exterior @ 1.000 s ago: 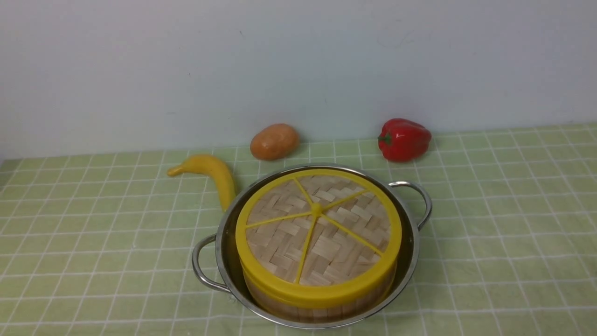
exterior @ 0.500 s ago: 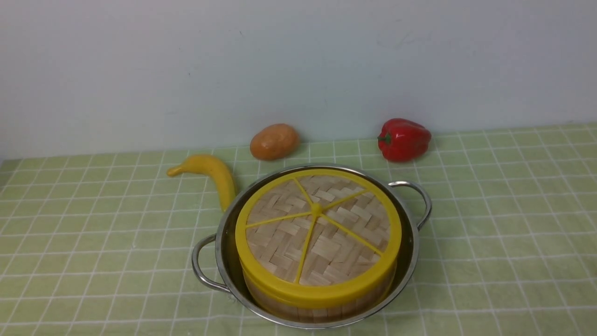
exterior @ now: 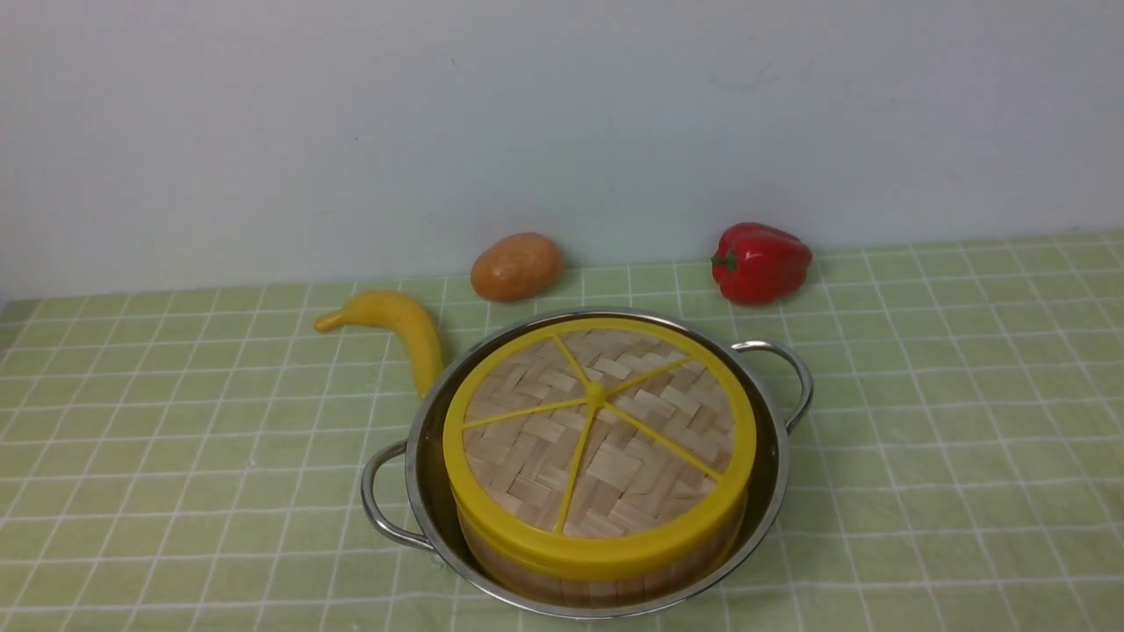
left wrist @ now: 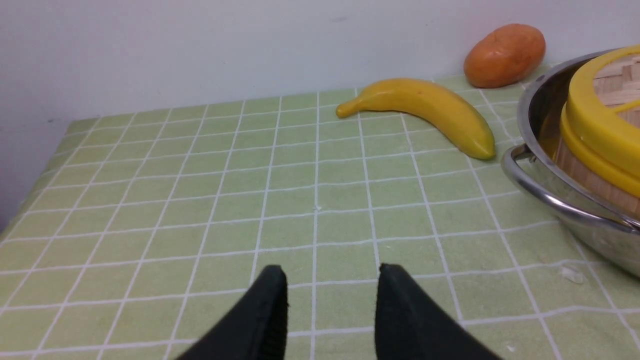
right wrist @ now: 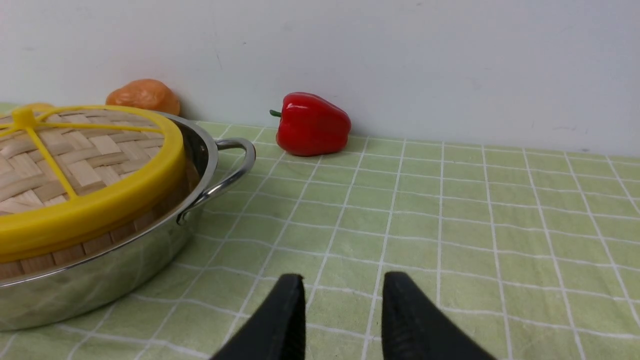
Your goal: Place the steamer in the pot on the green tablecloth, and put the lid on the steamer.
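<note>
Green tablecloth [exterior: 966, 421] carries the pot [exterior: 421, 491]; steamer [exterior: 606, 579] sits inside, lid [exterior: 600, 439] seated flat on top. Nothing has shifted over the last second: task looks complete. Left gripper [left wrist: 330, 295] and right gripper [right wrist: 342, 295] hang low beside the pot, jaws parted, empty.

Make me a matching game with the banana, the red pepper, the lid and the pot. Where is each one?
Things:
1. banana
2. red pepper
3. lid
4. pot

Places:
A. on top of the steamer
B. by the wall, on the robot's right
C. on the green cloth, holding the steamer
D. lying by the pot's left side

Pairs: 1-D, 2-B, 3-A, 4-C
</note>
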